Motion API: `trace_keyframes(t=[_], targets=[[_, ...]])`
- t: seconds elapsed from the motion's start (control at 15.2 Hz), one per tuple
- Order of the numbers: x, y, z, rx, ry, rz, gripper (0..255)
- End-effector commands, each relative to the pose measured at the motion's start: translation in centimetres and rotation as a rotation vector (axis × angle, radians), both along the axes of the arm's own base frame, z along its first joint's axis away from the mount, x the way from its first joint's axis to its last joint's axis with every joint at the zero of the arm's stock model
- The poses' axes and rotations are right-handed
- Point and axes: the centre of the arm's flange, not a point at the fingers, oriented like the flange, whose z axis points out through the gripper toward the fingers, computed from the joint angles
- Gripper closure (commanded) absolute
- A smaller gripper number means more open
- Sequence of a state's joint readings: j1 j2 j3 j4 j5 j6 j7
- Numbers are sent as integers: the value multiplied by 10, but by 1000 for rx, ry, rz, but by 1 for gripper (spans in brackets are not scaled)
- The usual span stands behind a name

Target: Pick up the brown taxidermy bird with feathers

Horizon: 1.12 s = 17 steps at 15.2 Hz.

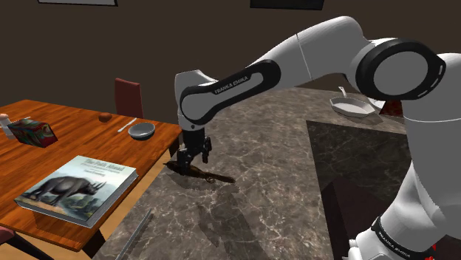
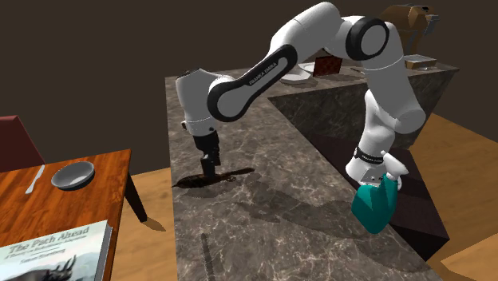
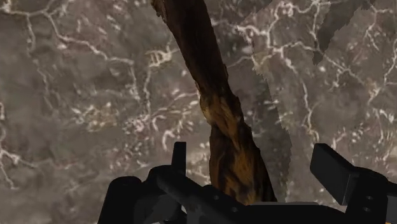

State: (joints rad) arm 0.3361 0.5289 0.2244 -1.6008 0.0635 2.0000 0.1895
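Dark veined marble makes up the surface under your arm, and it runs on as a long counter in the second exterior view. Closest to you, in the wrist view, your pincer stands apart, one black finger on each side of the brown bird. The bird lies flat on the marble surface as a long, narrow, mottled brown shape, stretching away from the pincer. It sits nearer one finger than the other, and neither finger visibly touches it.

In the shoulder view your pincer points down at the surface near the counter's edge. The bird shows as a dark streak at its tips, trailing toward that view's right.

Beyond that edge, to the shoulder view's left, a wooden surface carries a book with a rhinoceros on its cover. A grey bowl and a spoon lie farther along. A red-brown chair stands behind them. Far across the marble, a white pan rests near the back wall.
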Motion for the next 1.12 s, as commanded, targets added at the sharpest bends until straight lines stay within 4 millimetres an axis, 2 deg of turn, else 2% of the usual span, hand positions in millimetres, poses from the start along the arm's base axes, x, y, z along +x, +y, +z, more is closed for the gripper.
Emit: trace_keyframes(t=[0.0, 0.2, 0.33, 0.4, 0.99, 1.06], targets=[[1, 1, -11, 0, 0, 1, 0], [1, 1, -27, 0, 0, 1, 0], [1, 1, -30, 0, 0, 1, 0], [1, 1, -30, 0, 0, 1, 255], [1, 1, -30, 0, 0, 1, 255], [1, 1, -25, 0, 0, 1, 255]])
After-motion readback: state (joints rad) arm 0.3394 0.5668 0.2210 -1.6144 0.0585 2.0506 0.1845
